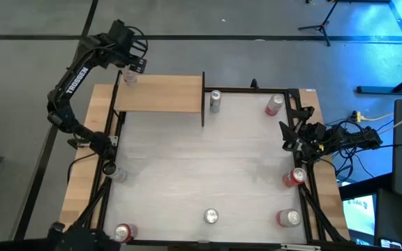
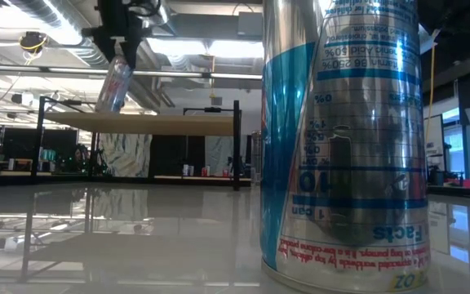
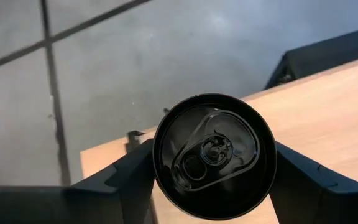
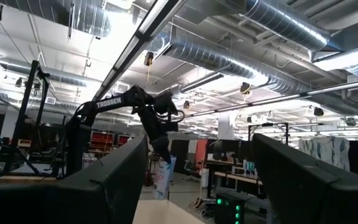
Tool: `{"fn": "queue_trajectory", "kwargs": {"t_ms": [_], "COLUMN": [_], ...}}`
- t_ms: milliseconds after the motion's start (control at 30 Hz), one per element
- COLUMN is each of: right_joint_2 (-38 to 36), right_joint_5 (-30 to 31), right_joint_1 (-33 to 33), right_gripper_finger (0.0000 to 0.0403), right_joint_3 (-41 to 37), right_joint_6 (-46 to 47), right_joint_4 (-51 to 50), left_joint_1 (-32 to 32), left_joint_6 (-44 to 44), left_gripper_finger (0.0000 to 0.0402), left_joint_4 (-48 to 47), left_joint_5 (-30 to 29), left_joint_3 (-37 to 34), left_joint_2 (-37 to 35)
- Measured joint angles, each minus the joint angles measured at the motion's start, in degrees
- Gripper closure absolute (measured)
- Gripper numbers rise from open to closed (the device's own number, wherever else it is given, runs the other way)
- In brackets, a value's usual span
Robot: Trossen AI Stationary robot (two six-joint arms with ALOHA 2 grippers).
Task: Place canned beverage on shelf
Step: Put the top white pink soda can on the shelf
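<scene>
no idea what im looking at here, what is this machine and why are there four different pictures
It is a robot with two dark jointed arms at a white table. One picture looks straight down, one sits at tabletop level behind a big silver-and-blue can, and two come from cameras on the arms' wrists.

The left hand is shut on a slim silver drink can, held tilted above the far left end of the light tan wooden shelf.

The right hand waits open at the table's right edge.

More silver and red cans stand scattered on the table.
</scene>
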Motion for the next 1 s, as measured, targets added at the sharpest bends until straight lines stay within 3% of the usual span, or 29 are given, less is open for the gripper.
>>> {"fn": "queue_trajectory", "kwargs": {"t_ms": [100,1000], "right_joint_2": [0.0,0.0], "right_joint_5": [0.0,0.0], "right_joint_1": [0.0,0.0], "right_gripper_finger": [0.0116,0.0116], "right_joint_3": [0.0,0.0], "right_joint_6": [-0.4,-1.2], "right_joint_4": [0.1,0.2], "left_joint_1": [1.2,4.3], "left_joint_6": [0.8,3.2], "left_gripper_finger": [0.0163,0.0162], "left_joint_4": [1.0,3.3], "left_joint_5": [2.1,1.9], "left_joint_3": [-1.5,-3.3], "left_joint_2": [0.0,0.0]}}
